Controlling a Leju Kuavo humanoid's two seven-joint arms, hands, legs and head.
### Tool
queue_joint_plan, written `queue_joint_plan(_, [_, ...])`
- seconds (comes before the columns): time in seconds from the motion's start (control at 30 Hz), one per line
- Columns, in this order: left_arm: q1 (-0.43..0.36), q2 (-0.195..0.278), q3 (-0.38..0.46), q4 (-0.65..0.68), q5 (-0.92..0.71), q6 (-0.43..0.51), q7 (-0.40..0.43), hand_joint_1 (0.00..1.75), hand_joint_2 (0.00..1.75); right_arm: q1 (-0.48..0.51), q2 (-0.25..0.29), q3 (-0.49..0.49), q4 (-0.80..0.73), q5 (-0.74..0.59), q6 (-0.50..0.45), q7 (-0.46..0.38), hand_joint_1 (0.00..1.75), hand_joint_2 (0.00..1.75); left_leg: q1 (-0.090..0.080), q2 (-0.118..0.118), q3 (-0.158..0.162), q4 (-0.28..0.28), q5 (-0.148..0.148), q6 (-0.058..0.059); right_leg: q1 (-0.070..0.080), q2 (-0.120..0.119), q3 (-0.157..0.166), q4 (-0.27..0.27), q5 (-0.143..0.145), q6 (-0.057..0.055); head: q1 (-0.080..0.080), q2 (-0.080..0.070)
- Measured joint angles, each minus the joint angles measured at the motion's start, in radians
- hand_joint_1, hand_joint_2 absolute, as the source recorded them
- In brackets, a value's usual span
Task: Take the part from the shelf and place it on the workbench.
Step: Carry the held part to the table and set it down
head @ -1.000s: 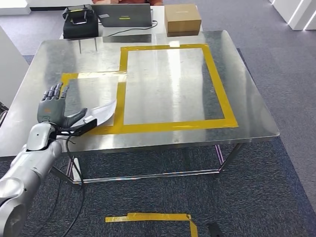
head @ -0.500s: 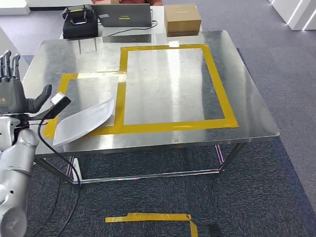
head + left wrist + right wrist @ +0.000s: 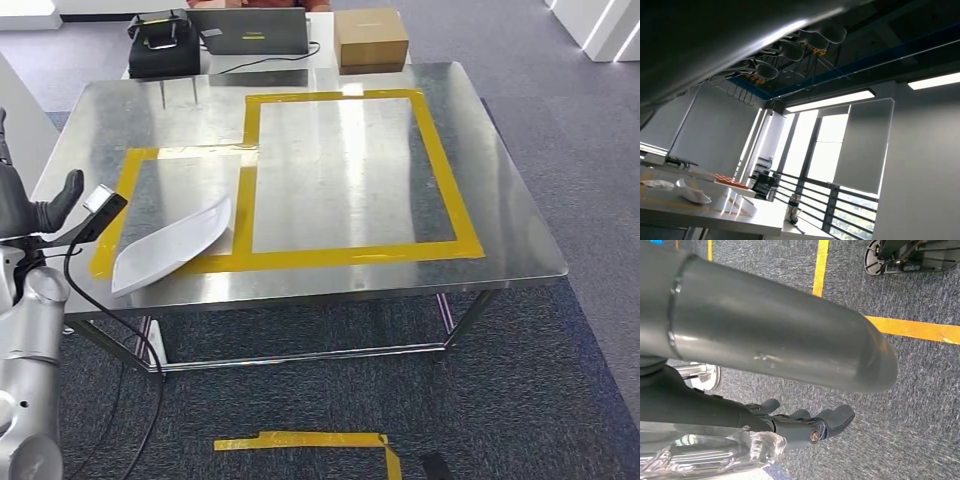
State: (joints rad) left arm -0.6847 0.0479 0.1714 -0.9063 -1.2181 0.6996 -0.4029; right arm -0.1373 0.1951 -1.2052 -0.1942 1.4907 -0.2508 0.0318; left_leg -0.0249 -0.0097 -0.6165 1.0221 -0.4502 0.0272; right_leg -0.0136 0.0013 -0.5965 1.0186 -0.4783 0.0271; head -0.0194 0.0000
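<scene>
Workbench (image 3: 340,170): bare metal top marked with yellow tape (image 3: 355,255) in two adjoining rectangles, a large one on the right and a smaller one on the left.

Part (image 3: 172,245): a pale, curved sheet-like piece lying flat on the workbench near the front left corner. Its broad end sits inside the smaller rectangle, close to the tape strip shared with the larger one. The body crosses the front tape strip at a slant, and the narrow end points toward the front left edge of the table. Nothing is touching it.

Left hand (image 3: 30,205): raised at the left end of the workbench, just off the table edge and clear of the part. The thumb sticks out sideways and the hand grasps nothing. In the left wrist view its dark fingers (image 3: 791,50) are spread in a row against the ceiling, so the hand is released. The wrist camera (image 3: 102,205) projects toward the table, and a black cable (image 3: 113,320) loops down from it.

Right hand (image 3: 802,425): hanging low over grey carpet with yellow floor lines. The thick thumb (image 3: 791,345) is apart from the fingers (image 3: 836,417), which lie stretched out with nothing between them, so this hand is also released. The crinkled shiny material at the frame edge beside it cannot be identified.

Behind the workbench: a white table with a laptop (image 3: 249,32), a black bag (image 3: 162,45) and a cardboard box (image 3: 370,38). A strip of yellow floor tape (image 3: 302,439) lies on the carpet (image 3: 528,380) in front.
</scene>
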Motion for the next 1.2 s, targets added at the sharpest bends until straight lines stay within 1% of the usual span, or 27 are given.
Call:
queue_joint_plan(0.1, [0.004,0.004,-0.011,-0.002,-0.006,0.000,0.013,0.00,0.00,0.000,0.000,0.004,0.000,0.003,-0.004,0.002,0.00,0.00,-0.001,0.000,0.003,-0.005,0.002,0.010,-0.002,0.000,0.003,-0.004,0.000,0.009,0.000,0.000])
queue_joint_plan(0.17, [0.004,0.005,-0.017,-0.006,-0.007,0.000,0.015,0.00,0.00,-0.001,0.001,0.004,0.000,0.004,-0.005,0.003,0.00,0.00,0.004,0.001,0.012,-0.019,0.008,0.018,0.001,0.000,-0.007,0.017,-0.018,0.013,0.001,0.000])
queue_joint_plan(0.2, [0.004,0.005,-0.020,-0.007,-0.007,0.000,0.015,0.00,0.00,-0.001,0.001,0.004,0.000,0.005,-0.006,0.003,0.00,0.00,0.007,0.001,0.017,-0.025,0.011,0.022,0.002,0.000,-0.025,0.055,-0.040,0.013,0.003,0.000])
queue_joint_plan(0.27, [0.007,0.005,-0.023,-0.008,-0.007,0.000,0.015,0.00,0.00,-0.001,0.001,0.005,0.000,0.005,-0.006,0.003,0.00,0.00,0.008,0.002,0.018,-0.027,0.010,0.025,0.002,0.000,-0.089,0.185,-0.099,0.013,0.005,0.000])
queue_joint_plan(0.3, [0.011,0.005,-0.024,-0.008,-0.007,0.000,0.015,0.00,0.00,0.000,0.001,0.005,0.000,0.005,-0.006,0.004,0.00,0.00,0.007,0.002,0.019,-0.027,0.010,0.026,0.002,0.000,-0.121,0.244,-0.117,0.014,0.006,0.000])
queue_joint_plan(0.33, [0.014,0.005,-0.026,-0.008,-0.007,0.000,0.015,0.00,0.00,0.001,0.001,0.005,0.000,0.005,-0.006,0.004,0.00,0.00,0.007,0.001,0.019,-0.027,0.009,0.026,0.002,0.000,-0.140,0.274,-0.118,0.015,0.006,0.000])
queue_joint_plan(0.37, [0.017,0.005,-0.027,-0.008,-0.007,0.000,0.016,0.00,0.00,0.002,0.001,0.005,0.000,0.005,-0.006,0.004,0.00,0.00,0.007,-0.004,0.021,-0.026,0.008,0.024,0.001,0.000,-0.141,0.265,-0.099,0.016,0.006,0.000])
queue_joint_plan(0.4, [0.019,0.005,-0.028,-0.008,-0.007,0.000,0.016,0.00,0.00,0.002,0.001,0.005,0.000,0.005,-0.006,0.004,0.00,0.00,0.007,-0.009,0.023,-0.025,0.006,0.022,0.000,0.003,-0.122,0.218,-0.066,0.015,0.006,0.000])
queue_joint_plan(0.43, [0.019,0.005,-0.030,-0.008,-0.007,0.000,0.016,0.00,0.00,0.002,0.001,0.005,0.000,0.006,-0.007,0.004,0.00,0.00,0.008,-0.015,0.024,-0.024,0.003,0.019,-0.002,0.016,-0.090,0.147,-0.029,0.014,0.006,0.000])
queue_joint_plan(0.47, [0.018,0.005,-0.032,-0.008,-0.008,0.000,0.018,0.00,0.00,0.002,0.001,0.005,0.000,0.006,-0.007,0.004,0.00,0.00,0.007,-0.022,0.024,-0.021,0.000,0.014,-0.006,0.037,-0.055,0.081,-0.003,0.012,0.006,0.000])
queue_joint_plan(0.5, [0.017,0.005,-0.035,-0.007,-0.010,0.000,0.022,0.00,0.00,0.003,0.001,0.005,0.000,0.006,-0.007,0.004,0.00,0.00,0.007,-0.027,0.021,-0.018,-0.001,0.009,-0.009,0.054,-0.028,0.032,0.011,0.010,0.005,0.000])
queue_joint_plan(0.53, [0.017,0.004,-0.039,-0.007,-0.014,0.001,0.025,0.00,0.00,0.004,0.001,0.006,0.000,0.007,-0.007,0.005,0.00,0.00,0.008,-0.034,0.017,-0.016,0.000,0.002,-0.009,0.067,-0.013,0.005,0.014,0.007,0.004,0.000])
queue_joint_plan(0.57, [0.017,0.004,-0.042,-0.007,-0.018,0.001,0.029,0.00,0.00,0.006,0.001,0.006,0.000,0.008,-0.007,0.005,0.00,0.00,0.010,-0.043,0.013,-0.015,0.002,-0.004,-0.008,0.067,-0.007,0.000,0.009,0.004,0.004,0.000])
queue_joint_plan(0.6, [0.019,0.005,-0.044,-0.006,-0.022,0.001,0.031,0.00,0.00,0.006,0.001,0.006,0.000,0.008,-0.007,0.006,0.00,0.00,0.012,-0.051,0.011,-0.015,0.004,-0.010,-0.007,0.057,-0.006,-0.002,0.009,-0.001,0.004,0.000])
queue_joint_plan(0.67, [0.020,0.007,-0.046,-0.006,-0.027,0.002,0.036,0.00,0.00,0.005,0.002,0.006,0.000,0.008,-0.006,0.008,0.00,0.00,0.015,-0.045,0.003,0.002,-0.008,-0.024,-0.009,0.037,0.001,-0.008,0.010,-0.012,0.001,0.000])
queue_joint_plan(0.73, [0.018,0.009,-0.049,-0.005,-0.030,0.002,0.042,0.00,0.00,0.002,0.003,0.006,0.000,0.008,-0.004,0.008,0.00,0.00,0.018,-0.019,-0.039,0.087,-0.054,-0.040,-0.012,0.015,0.009,-0.013,0.008,-0.023,-0.006,0.000])
queue_joint_plan(0.8, [0.019,0.010,-0.054,-0.002,-0.031,0.002,0.047,0.00,0.00,0.003,0.003,0.006,0.000,0.008,-0.003,0.008,0.00,0.00,0.026,-0.006,-0.109,0.217,-0.104,-0.052,-0.011,-0.007,0.011,-0.013,0.004,-0.027,-0.009,0.000])
queue_joint_plan(0.83, [0.021,0.010,-0.055,0.001,-0.033,0.002,0.049,0.00,0.00,0.003,0.003,0.006,0.000,0.008,-0.002,0.009,0.00,0.00,0.031,-0.004,-0.134,0.257,-0.110,-0.057,-0.011,-0.019,0.013,-0.013,0.002,-0.027,-0.009,0.000])
queue_joint_plan(0.87, [0.023,0.011,-0.056,0.003,-0.035,0.002,0.050,0.00,0.00,0.004,0.003,0.006,0.000,0.007,-0.002,0.009,0.00,0.00,0.035,-0.001,-0.140,0.261,-0.097,-0.060,-0.012,-0.030,0.015,-0.012,0.000,-0.026,-0.009,0.000])
queue_joint_plan(0.9, [0.023,0.012,-0.056,0.005,-0.037,0.002,0.052,0.00,0.00,0.004,0.003,0.006,0.000,0.007,-0.002,0.009,0.00,0.00,0.037,0.004,-0.126,0.228,-0.067,-0.061,-0.012,-0.041,0.018,-0.012,-0.003,-0.024,-0.009,0.000])
queue_joint_plan(0.93, [0.022,0.013,-0.057,0.006,-0.038,0.002,0.053,0.00,0.00,0.003,0.003,0.006,0.000,0.007,-0.002,0.009,0.00,0.00,0.038,0.016,-0.094,0.164,-0.028,-0.061,-0.012,-0.052,0.023,-0.012,-0.006,-0.021,-0.009,0.000])
queue_joint_plan(0.97, [0.020,0.014,-0.058,0.007,-0.039,0.002,0.055,0.00,0.00,0.003,0.003,0.006,0.000,0.006,-0.002,0.009,0.00,0.00,0.035,0.040,-0.058,0.096,0.001,-0.061,-0.010,-0.062,0.028,-0.012,-0.010,-0.017,-0.009,0.000])
queue_joint_plan(1.0, [0.016,0.014,-0.060,0.008,-0.039,0.002,0.056,0.00,0.00,0.003,0.003,0.006,0.000,0.006,-0.002,0.009,0.00,0.00,0.031,0.060,-0.030,0.040,0.019,-0.055,-0.007,-0.071,0.032,-0.012,-0.015,-0.012,-0.010,0.000])
queue_joint_plan(1.03, [0.013,0.014,-0.062,0.009,-0.039,0.002,0.057,0.00,0.00,0.003,0.003,0.006,0.000,0.005,-0.002,0.009,0.00,0.00,0.027,0.076,-0.012,0.004,0.025,-0.049,-0.003,-0.080,0.035,-0.012,-0.019,-0.007,-0.009,0.000])
queue_joint_plan(1.07, [0.012,0.015,-0.063,0.010,-0.039,0.002,0.057,0.00,0.00,0.003,0.003,0.006,0.000,0.003,-0.002,0.009,0.00,0.00,0.022,0.081,-0.008,-0.009,0.020,-0.043,0.000,-0.091,0.037,-0.013,-0.022,-0.001,-0.009,0.000])
queue_joint_plan(1.13, [0.013,0.018,-0.065,0.013,-0.039,0.002,0.057,0.00,0.00,0.003,0.003,0.006,0.000,0.001,-0.002,0.009,0.00,0.00,0.022,0.060,-0.009,-0.014,0.021,-0.027,0.000,-0.108,0.042,-0.016,-0.028,0.009,-0.008,0.000])
queue_joint_plan(1.2, [0.010,0.020,-0.065,0.015,-0.039,0.002,0.057,0.00,0.00,0.002,0.003,0.006,0.000,0.000,-0.002,0.009,0.00,0.00,0.025,0.038,-0.006,-0.018,0.023,-0.013,-0.004,-0.074,0.029,0.019,-0.055,0.017,-0.006,0.000])
